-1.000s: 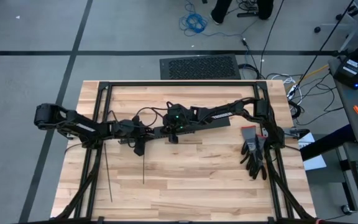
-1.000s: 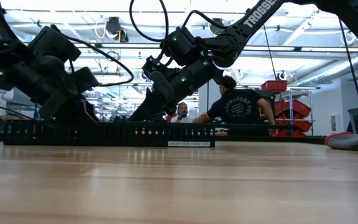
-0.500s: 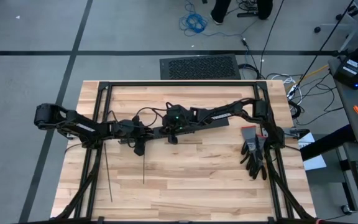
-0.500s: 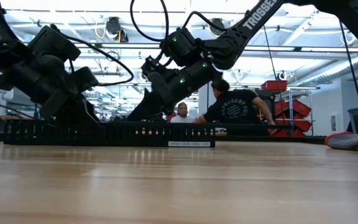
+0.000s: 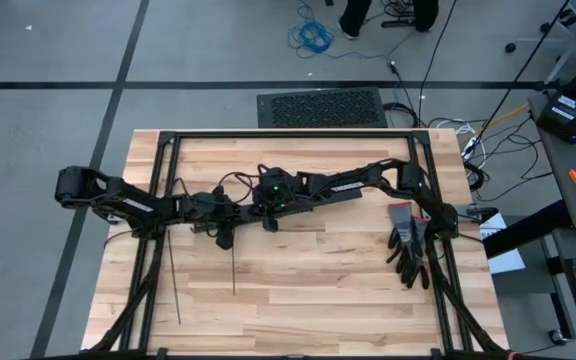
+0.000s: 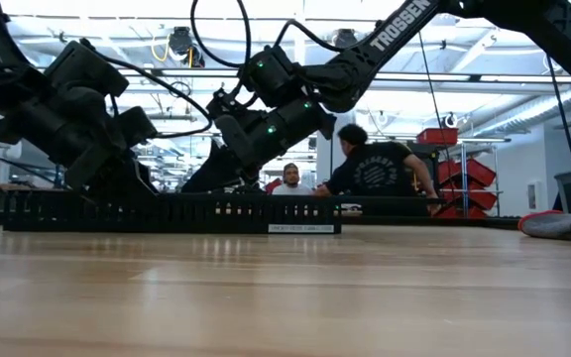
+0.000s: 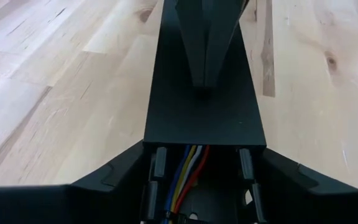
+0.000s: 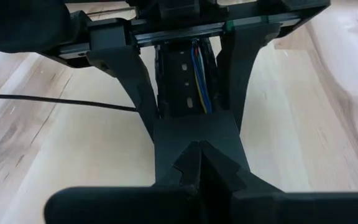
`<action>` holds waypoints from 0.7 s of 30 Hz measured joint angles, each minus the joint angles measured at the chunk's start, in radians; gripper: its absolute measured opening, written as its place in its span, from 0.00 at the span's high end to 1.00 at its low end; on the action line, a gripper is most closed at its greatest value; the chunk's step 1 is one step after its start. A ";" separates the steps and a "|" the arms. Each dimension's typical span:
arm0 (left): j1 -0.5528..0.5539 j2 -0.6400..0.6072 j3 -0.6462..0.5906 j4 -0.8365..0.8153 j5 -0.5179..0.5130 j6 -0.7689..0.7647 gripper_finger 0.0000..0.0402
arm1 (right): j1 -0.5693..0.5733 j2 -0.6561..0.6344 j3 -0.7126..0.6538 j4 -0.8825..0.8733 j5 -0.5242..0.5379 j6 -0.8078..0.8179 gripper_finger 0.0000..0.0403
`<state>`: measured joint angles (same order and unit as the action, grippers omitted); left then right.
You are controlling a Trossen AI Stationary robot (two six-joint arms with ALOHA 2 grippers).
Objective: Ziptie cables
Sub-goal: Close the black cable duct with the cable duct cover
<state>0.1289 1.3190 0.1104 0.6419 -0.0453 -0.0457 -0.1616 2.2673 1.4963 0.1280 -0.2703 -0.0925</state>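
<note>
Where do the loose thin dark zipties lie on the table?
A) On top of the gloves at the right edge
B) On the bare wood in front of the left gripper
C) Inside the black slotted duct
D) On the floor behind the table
B: in the high view two zipties lie straight on the bare wood of the table, just in front of the left gripper.

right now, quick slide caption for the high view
Both arms meet over the black slotted duct mid-table; two zipties lie on the wood nearer the front edge, gloves to the right.

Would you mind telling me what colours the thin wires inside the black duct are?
The thin wires are blue, yellow, white and red, clearest in the left wrist view.
</note>
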 joint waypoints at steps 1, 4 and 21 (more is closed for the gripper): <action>0.001 0.000 0.000 0.001 0.004 0.000 0.42 | 0.000 0.000 0.000 -0.002 0.000 0.000 1.00; 0.001 0.000 0.000 -0.001 0.014 -0.004 0.38 | 0.000 0.000 0.001 -0.014 0.000 -0.001 1.00; 0.001 -0.049 0.007 -0.055 0.082 -0.053 0.24 | 0.001 0.000 0.002 -0.029 -0.002 0.008 1.00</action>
<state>0.1297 1.2704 0.1174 0.5870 0.0365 -0.0990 -0.1603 2.2673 1.4979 0.0985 -0.2718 -0.0849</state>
